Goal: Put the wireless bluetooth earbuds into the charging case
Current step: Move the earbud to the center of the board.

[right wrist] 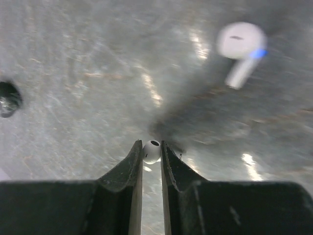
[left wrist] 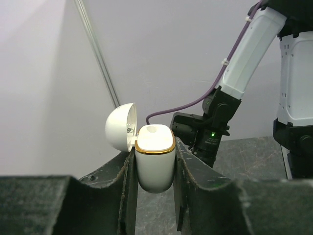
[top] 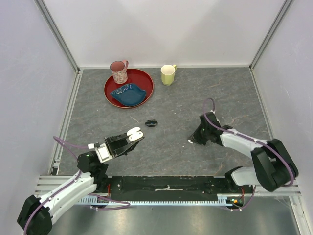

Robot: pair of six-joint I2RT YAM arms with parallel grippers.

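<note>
1. The left gripper (left wrist: 155,149) has its jaws clamped on the charging case (left wrist: 155,170), one dark finger pressed to each side of the white body. The case stands upright, its gold-rimmed mouth facing up.
2. The lid (left wrist: 120,127) of the case hangs open on its hinge, tipped to the left in the left wrist view.
3. The right gripper (right wrist: 151,147) has its jaws drawn narrow, pinching the white bulb of one earbud (right wrist: 151,152) right at the fingertips, low over the table (top: 176,112).
4. The second earbud (right wrist: 238,46) lies loose on the grey surface, apart from the right fingers.
5. A small black object (top: 151,123) rests on the table between the two grippers.
6. Farther back sits a red plate (top: 146,81) carrying a blue dish (top: 128,94), with a pink mug (top: 119,71) at its rear-left edge. A yellow-green mug (top: 168,74) stands just right of the plate.
</note>
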